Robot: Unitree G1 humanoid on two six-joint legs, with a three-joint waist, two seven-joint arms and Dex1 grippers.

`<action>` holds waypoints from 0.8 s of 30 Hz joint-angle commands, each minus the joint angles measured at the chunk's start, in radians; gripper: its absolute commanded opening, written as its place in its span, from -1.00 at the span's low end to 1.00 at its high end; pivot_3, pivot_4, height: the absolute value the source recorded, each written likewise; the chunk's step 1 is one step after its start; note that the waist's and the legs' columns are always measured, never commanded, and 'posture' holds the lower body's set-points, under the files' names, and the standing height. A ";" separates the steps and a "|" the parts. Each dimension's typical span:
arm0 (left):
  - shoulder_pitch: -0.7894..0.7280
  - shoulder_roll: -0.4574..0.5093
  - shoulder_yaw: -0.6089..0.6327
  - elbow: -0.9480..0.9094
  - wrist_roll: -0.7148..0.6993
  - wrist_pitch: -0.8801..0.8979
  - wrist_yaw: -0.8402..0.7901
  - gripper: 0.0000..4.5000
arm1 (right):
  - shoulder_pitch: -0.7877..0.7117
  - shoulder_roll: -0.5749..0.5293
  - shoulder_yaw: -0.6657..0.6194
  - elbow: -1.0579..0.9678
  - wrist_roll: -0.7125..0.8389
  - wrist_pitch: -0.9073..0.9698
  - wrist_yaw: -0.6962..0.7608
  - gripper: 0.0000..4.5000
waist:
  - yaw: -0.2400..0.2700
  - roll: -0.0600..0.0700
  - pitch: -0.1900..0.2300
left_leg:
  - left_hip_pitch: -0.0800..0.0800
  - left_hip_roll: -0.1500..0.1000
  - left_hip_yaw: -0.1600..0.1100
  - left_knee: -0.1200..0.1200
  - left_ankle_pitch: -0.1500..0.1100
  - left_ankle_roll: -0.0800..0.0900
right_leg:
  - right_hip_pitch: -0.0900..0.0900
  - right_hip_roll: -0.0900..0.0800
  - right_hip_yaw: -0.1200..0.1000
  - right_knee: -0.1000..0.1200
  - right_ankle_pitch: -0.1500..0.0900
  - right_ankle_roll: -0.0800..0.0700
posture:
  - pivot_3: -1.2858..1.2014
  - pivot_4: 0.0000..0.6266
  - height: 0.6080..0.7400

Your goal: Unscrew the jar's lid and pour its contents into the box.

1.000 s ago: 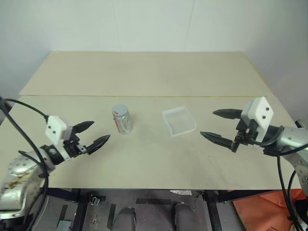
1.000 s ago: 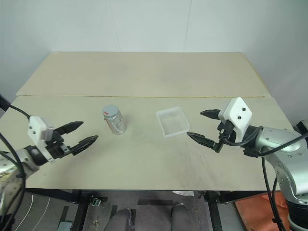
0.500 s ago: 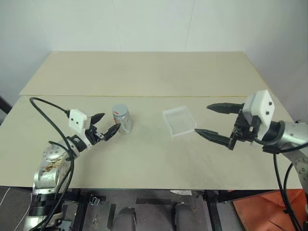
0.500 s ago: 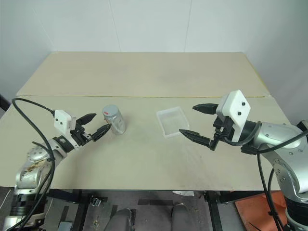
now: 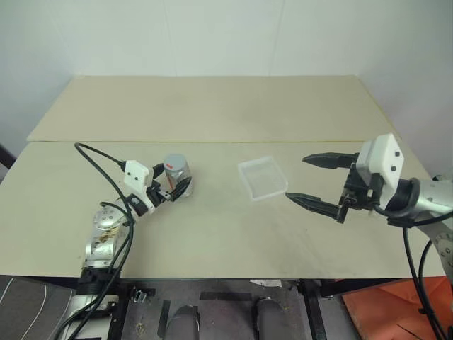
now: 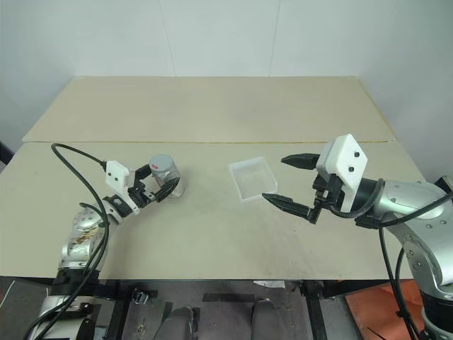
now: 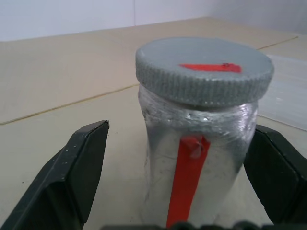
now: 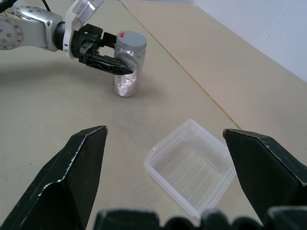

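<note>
The left gripper (image 5: pixel 172 188) has come in from the lower left of the frame over the past second and now brackets the jar (image 5: pixel 178 177), left of centre on the surface (image 5: pixel 212 234). Its fingers (image 7: pixel 72 167) are spread wide, one on each side of the glass; from the wrist view they seem just clear of it, though contact on the far side is hard to rule out. The jar stands upright with the lid (image 7: pixel 204 69) screwed on; any contents are hidden behind the foggy glass. So the reach looks complete, and closing on the body is the likely next move.

The right gripper (image 5: pixel 322 183) has barely shifted: it hangs right of centre, fingers (image 8: pixel 72 177) wide apart and holding nothing, just beside the box (image 5: pixel 263 178). The box sits empty, well apart from the jar.
</note>
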 commanded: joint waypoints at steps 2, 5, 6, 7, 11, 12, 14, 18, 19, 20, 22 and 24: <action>-0.035 -0.018 -0.005 0.027 0.029 -0.078 0.017 0.98 | -0.019 -0.025 -0.037 -0.029 0.025 -0.010 0.010 1.00 | 0.000 0.000 0.000 | 0.000 0.000 0.000 0.000 0.000 0.000 | 0.000 0.000 0.000 0.000 0.000 0.000 | 0.03 -0.52 1.00; -0.036 -0.026 -0.002 0.039 0.034 -0.103 0.023 0.98 | -0.020 -0.029 -0.035 -0.028 0.024 -0.012 0.012 1.00 | -0.001 0.000 0.000 | 0.000 0.000 0.000 0.000 0.000 0.000 | 0.000 0.000 0.000 0.000 0.000 0.000 | 0.03 -0.52 1.00; -0.036 -0.028 -0.001 0.039 0.033 -0.105 0.022 0.98 | -0.020 -0.029 -0.036 -0.030 0.025 -0.011 0.012 1.00 | -0.001 0.000 0.000 | 0.000 0.000 0.000 0.000 0.000 0.000 | 0.000 0.000 0.000 0.000 0.000 0.000 | 0.03 -0.52 1.00; -0.036 -0.028 -0.001 0.040 0.034 -0.109 0.022 0.98 | -0.020 -0.029 -0.036 -0.031 0.026 -0.011 0.012 1.00 | -0.001 0.000 0.000 | 0.000 0.000 0.000 0.000 0.000 0.000 | 0.000 0.000 0.000 0.000 0.000 0.000 | 0.03 -0.52 1.00; -0.040 -0.028 -0.007 0.049 0.039 -0.116 0.020 0.72 | -0.023 -0.027 -0.037 -0.032 0.030 -0.012 0.016 1.00 | -0.001 0.000 0.000 | 0.000 0.000 0.000 0.000 0.000 0.000 | 0.000 0.000 0.000 0.000 0.000 0.000 | 0.03 -0.52 1.00; -0.042 -0.028 -0.008 0.051 0.039 -0.118 0.021 0.58 | -0.024 -0.027 -0.037 -0.031 0.031 -0.012 0.016 1.00 | -0.001 0.000 0.000 | 0.000 0.000 0.000 0.000 0.000 0.000 | 0.000 0.000 0.000 0.000 0.000 0.000 | 0.03 -0.52 1.00; -0.044 -0.029 -0.009 0.053 0.039 -0.119 0.021 0.28 | -0.027 -0.027 -0.036 -0.031 0.033 -0.011 0.015 1.00 | -0.001 0.000 0.000 | 0.000 0.000 0.000 0.000 0.000 0.000 | 0.000 0.000 0.000 0.000 0.000 0.000 | 0.03 -0.52 1.00; -0.041 -0.032 -0.021 0.048 0.040 -0.115 0.012 -0.15 | -0.023 -0.025 -0.035 -0.034 0.036 -0.011 0.009 1.00 | 0.000 0.000 0.000 | 0.000 0.000 0.000 0.000 0.000 0.000 | 0.000 0.000 0.000 0.000 0.000 0.000 | 0.03 -0.52 1.00; -0.040 -0.032 -0.023 0.045 0.039 -0.114 0.009 -0.15 | -0.022 -0.024 -0.033 -0.036 0.036 -0.010 0.007 1.00 | 0.000 0.000 0.000 | 0.000 0.000 0.000 0.000 0.000 0.000 | 0.000 0.000 0.000 0.000 0.000 0.000 | 0.03 -0.52 1.00; -0.040 -0.032 -0.025 0.041 0.038 -0.112 0.010 -0.15 | -0.020 -0.023 -0.034 -0.038 0.038 -0.010 0.005 1.00 | 0.000 0.000 0.000 | 0.000 0.000 0.000 0.000 0.000 0.000 | 0.000 0.000 0.000 0.000 0.000 0.000 | 0.03 -0.52 1.00; -0.042 -0.023 -0.025 0.027 0.034 -0.100 0.005 -0.15 | -0.018 -0.019 -0.034 -0.042 0.040 -0.008 0.000 1.00 | 0.000 0.000 0.000 | 0.000 0.000 0.000 0.000 0.000 0.000 | 0.000 0.000 0.000 0.000 0.000 0.000 | 0.03 -0.52 1.00; -0.048 0.007 -0.024 -0.019 0.001 -0.044 -0.034 -0.15 | -0.022 -0.011 -0.029 -0.043 0.043 -0.008 -0.008 1.00 | 0.000 0.000 0.000 | 0.000 0.000 0.000 0.000 0.000 0.000 | 0.000 0.000 0.000 0.000 0.000 0.000 | 0.03 -0.52 1.00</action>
